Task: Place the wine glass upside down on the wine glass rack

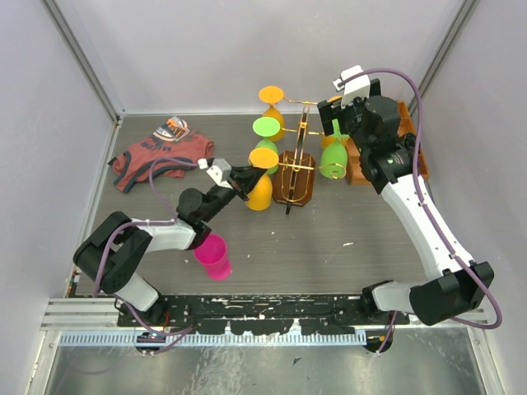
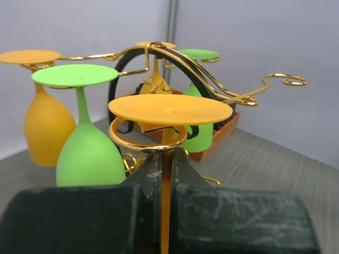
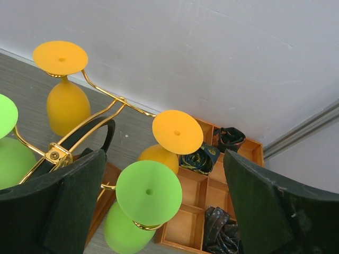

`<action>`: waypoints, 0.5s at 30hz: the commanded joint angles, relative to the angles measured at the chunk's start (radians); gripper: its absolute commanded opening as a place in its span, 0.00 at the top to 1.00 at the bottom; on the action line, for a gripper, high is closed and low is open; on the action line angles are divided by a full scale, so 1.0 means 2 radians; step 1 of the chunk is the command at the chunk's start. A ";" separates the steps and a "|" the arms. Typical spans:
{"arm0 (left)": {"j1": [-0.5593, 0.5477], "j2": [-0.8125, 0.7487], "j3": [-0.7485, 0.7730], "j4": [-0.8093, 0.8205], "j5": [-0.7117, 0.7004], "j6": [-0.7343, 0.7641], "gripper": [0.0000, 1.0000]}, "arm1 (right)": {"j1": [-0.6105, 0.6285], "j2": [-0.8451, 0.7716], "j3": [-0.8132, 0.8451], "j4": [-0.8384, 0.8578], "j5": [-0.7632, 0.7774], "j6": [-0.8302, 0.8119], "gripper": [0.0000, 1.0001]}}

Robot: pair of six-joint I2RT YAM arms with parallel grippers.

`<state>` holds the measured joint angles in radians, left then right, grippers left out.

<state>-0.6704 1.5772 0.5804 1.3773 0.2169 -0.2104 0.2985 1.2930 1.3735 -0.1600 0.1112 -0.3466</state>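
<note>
The wine glass rack [image 1: 295, 171] of gold wire stands mid-table on a dark base; it also shows in the left wrist view [image 2: 212, 84]. My left gripper [image 1: 240, 181] is shut on the stem of an upside-down orange wine glass [image 1: 261, 191]. In the left wrist view the gripper [image 2: 166, 174] pinches the stem just under a gold ring, and the glass's foot [image 2: 169, 108] is a little above that ring. My right gripper [image 1: 344, 130] is open and empty above a hanging green glass [image 1: 333, 156], which shows between its fingers in the right wrist view [image 3: 148, 191].
More orange and green glasses hang from the rack's arms [image 1: 266, 126]. An orange-brown compartment tray [image 1: 409, 141] holding rolled ties sits right of the rack. A pink cup [image 1: 214, 257] stands near the left arm. A red shirt [image 1: 160, 155] lies at the back left.
</note>
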 commanded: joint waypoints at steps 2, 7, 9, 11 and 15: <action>0.000 -0.030 -0.019 0.027 -0.059 0.049 1.00 | -0.004 -0.013 0.006 0.011 0.004 -0.009 0.03; -0.001 -0.053 -0.044 0.027 -0.095 0.072 1.00 | -0.004 -0.012 0.006 0.009 0.002 -0.008 0.03; 0.000 -0.064 -0.053 0.027 -0.102 0.080 1.00 | -0.004 -0.012 0.005 0.008 0.002 -0.009 0.03; 0.000 -0.075 -0.061 0.027 -0.101 0.086 1.00 | -0.004 -0.011 0.006 0.008 0.002 -0.009 0.03; -0.001 -0.085 -0.071 0.027 -0.082 0.093 1.00 | -0.004 -0.010 0.007 0.007 0.001 -0.009 0.03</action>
<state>-0.6724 1.4460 0.4641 1.3777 0.0605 -0.0742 0.2932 1.2930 1.3735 -0.1699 0.1108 -0.3569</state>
